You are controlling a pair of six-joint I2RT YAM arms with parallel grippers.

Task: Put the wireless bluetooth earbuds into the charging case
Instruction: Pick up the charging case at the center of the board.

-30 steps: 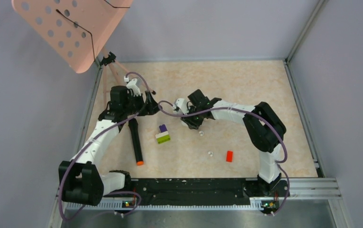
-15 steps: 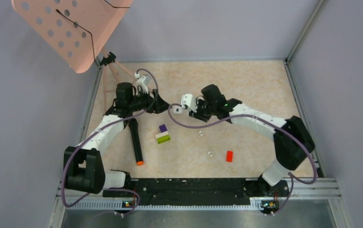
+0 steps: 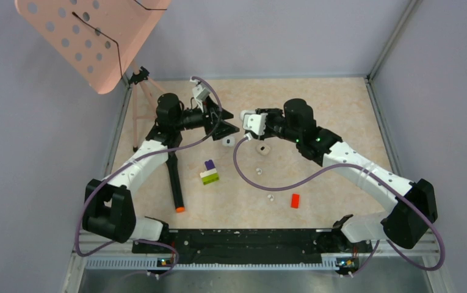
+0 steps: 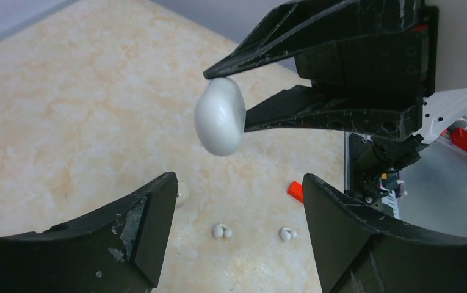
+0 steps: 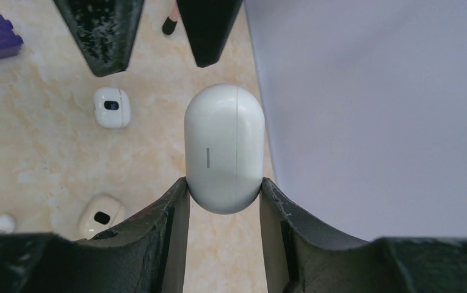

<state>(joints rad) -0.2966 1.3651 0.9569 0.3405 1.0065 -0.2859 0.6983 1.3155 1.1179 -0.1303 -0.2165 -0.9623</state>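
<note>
My right gripper (image 5: pixel 224 184) is shut on a closed white pebble-shaped charging case (image 5: pixel 224 149) and holds it in the air; the case also shows in the left wrist view (image 4: pixel 220 117). My left gripper (image 4: pixel 238 183) is open and empty, facing the case from a short way off, its fingers (image 5: pixel 99 33) showing beyond the case. In the top view the left gripper (image 3: pixel 226 126) and the right gripper (image 3: pixel 243 119) nearly meet above the table. Two tiny white earbuds (image 4: pixel 222 231) (image 4: pixel 287 234) lie on the table below, also in the top view (image 3: pixel 258 171) (image 3: pixel 270 198).
A second white case (image 3: pixel 228 141) and a beige case (image 3: pixel 262 148) lie on the table under the grippers. A red brick (image 3: pixel 295 200), a purple and green brick stack (image 3: pixel 209 173) and a black marker (image 3: pixel 174 182) lie nearer. A pink perforated board (image 3: pixel 93 36) on a tripod stands at the back left.
Both grippers have risen and moved toward the back of the table. The right arm has stretched out and the two grippers now face each other with the white case between them.
</note>
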